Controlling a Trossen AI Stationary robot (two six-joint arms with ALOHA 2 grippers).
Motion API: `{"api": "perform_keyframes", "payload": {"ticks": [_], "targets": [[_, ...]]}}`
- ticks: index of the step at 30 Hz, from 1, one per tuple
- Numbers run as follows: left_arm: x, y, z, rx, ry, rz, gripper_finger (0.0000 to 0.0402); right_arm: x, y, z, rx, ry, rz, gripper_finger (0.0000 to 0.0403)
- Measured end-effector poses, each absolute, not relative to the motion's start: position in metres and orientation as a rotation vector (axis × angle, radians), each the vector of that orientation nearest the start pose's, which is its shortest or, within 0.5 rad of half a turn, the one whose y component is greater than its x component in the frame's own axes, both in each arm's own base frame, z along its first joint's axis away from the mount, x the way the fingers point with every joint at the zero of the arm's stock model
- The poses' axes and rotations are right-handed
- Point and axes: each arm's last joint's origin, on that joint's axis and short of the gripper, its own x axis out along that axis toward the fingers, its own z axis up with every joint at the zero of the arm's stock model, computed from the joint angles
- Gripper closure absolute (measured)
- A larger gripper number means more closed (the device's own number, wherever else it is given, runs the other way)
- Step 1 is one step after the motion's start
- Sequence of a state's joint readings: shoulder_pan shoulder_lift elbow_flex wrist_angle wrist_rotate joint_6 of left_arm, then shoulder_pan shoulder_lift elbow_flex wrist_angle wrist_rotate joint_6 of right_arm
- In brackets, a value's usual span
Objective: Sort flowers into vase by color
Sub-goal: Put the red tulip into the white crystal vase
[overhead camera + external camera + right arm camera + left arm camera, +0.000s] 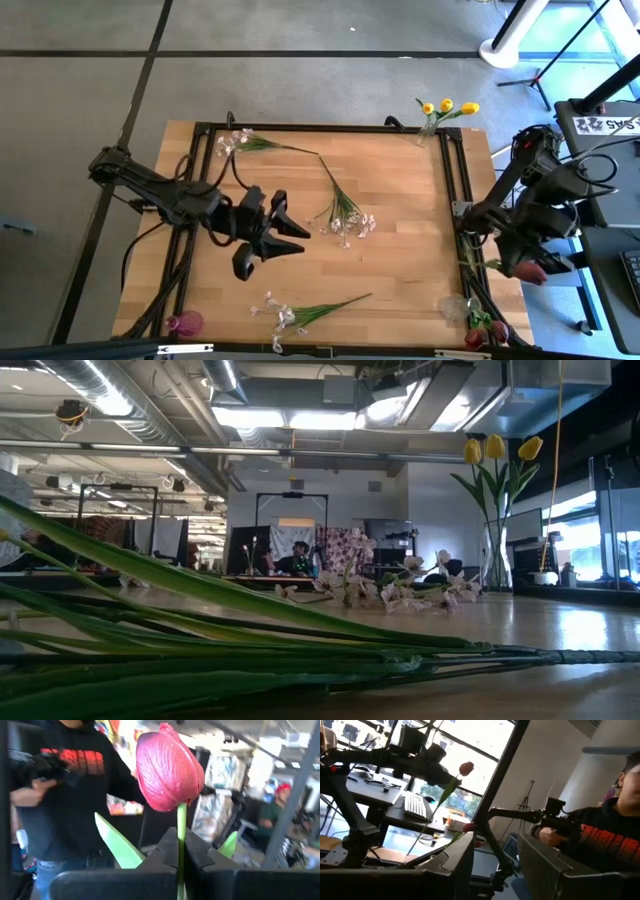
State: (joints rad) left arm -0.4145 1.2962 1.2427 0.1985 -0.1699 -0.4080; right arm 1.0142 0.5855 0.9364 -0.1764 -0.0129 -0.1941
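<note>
My right gripper (530,268) is beyond the table's right edge, shut on a dark red tulip (167,767). My left gripper (292,225) hangs open over the table's middle left, beside a white-pink spray (345,218) lying flat, and touches nothing. Two more sprays lie at the far left (240,142) and near the front edge (295,313). Yellow tulips (446,106) stand in a glass vase (495,555) at the far right corner. More red tulips (487,334) show by a clear vase (455,305) at the near right corner. My right gripper pinches the red tulip's green stem (181,827) between its two fingers (200,855), just below the flower head. The fingers lie across the stem. The head stands out past the fingertips, and the tulip is lifted clear of the table.
A pink vase (185,323) stands at the near left corner. A black frame (445,175) runs round the table top. A person in a dark hoodie (600,835) stands beyond the table's right side. Bare wood lies between the sprays and the right rail.
</note>
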Motion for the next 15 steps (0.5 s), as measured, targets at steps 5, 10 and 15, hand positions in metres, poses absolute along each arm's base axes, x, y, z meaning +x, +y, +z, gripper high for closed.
{"api": "perform_keyframes", "payload": {"ticks": [5, 10, 15], "targets": [[0.274, -0.113, 0.415, -0.445, -0.086, -0.263, 0.0255, 0.056, 0.097, 0.398, -0.076, -0.37, 1.084, 0.0402], [0.279, -0.113, 0.412, -0.427, -0.088, -0.255, 0.0255, 0.058, 0.102, 0.379, -0.024, -0.379, 1.12, 0.0402], [0.282, -0.114, 0.409, -0.428, -0.081, -0.25, 0.0255, 0.051, 0.095, 0.381, 0.058, -0.436, 1.231, 0.0402]]}}
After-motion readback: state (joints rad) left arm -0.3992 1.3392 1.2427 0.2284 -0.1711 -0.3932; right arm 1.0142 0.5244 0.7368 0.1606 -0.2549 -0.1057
